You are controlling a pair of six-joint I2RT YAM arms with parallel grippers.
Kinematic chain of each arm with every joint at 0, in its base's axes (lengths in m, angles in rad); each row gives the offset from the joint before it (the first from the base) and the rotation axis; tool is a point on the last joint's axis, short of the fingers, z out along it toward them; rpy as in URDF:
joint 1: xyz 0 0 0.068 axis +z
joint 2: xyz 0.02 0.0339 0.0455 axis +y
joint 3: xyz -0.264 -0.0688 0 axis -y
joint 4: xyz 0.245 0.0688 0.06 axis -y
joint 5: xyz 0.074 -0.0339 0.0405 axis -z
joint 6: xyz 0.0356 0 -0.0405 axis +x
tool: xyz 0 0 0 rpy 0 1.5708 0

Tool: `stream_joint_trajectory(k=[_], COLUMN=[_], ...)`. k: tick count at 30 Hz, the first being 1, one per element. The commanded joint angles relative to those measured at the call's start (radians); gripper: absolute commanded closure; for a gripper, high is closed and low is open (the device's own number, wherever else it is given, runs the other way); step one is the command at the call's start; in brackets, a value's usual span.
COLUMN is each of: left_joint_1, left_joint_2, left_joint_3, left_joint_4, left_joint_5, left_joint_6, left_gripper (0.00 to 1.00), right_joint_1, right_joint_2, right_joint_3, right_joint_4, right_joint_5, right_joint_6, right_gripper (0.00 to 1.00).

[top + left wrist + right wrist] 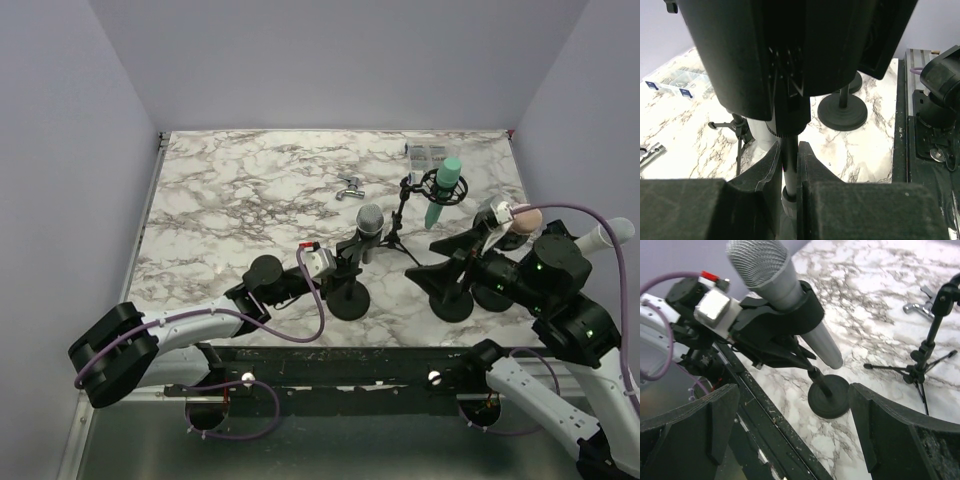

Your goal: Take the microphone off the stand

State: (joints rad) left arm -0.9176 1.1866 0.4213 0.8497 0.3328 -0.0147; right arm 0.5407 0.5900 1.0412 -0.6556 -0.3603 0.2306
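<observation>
A grey microphone with a mesh head sits tilted in the clip of a black stand with a round base near the table's front edge. In the right wrist view the microphone and the base show close up. My left gripper is shut on the stand's thin pole just under the clip. My right gripper is open and empty just right of the microphone, with its fingers wide apart and the stand's base between them in the right wrist view.
A second round-based stand with a pink-headed microphone stands under my right arm. A green microphone sits on a small tripod behind. A metal tap fitting and a clear plastic box lie farther back.
</observation>
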Motion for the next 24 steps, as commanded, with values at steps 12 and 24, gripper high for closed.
stream_joint_trajectory(k=[12, 24], left_joint_1=[0.023, 0.039], left_joint_2=[0.002, -0.093], left_joint_3=[-0.054, -0.103], left_joint_4=[-0.048, -0.107], left_joint_5=[0.014, -0.118], left_joint_6=[0.026, 0.030], left_gripper=[1.00, 1.00], right_joint_1=[-0.009, -0.011], right_joint_2=[0.019, 0.328], right_joint_3=[0.206, 0.397], right_joint_4=[0.185, 0.215], right_joint_5=[-0.290, -0.204], right_joint_6=[0.078, 0.128], right_gripper=[0.00, 0.00])
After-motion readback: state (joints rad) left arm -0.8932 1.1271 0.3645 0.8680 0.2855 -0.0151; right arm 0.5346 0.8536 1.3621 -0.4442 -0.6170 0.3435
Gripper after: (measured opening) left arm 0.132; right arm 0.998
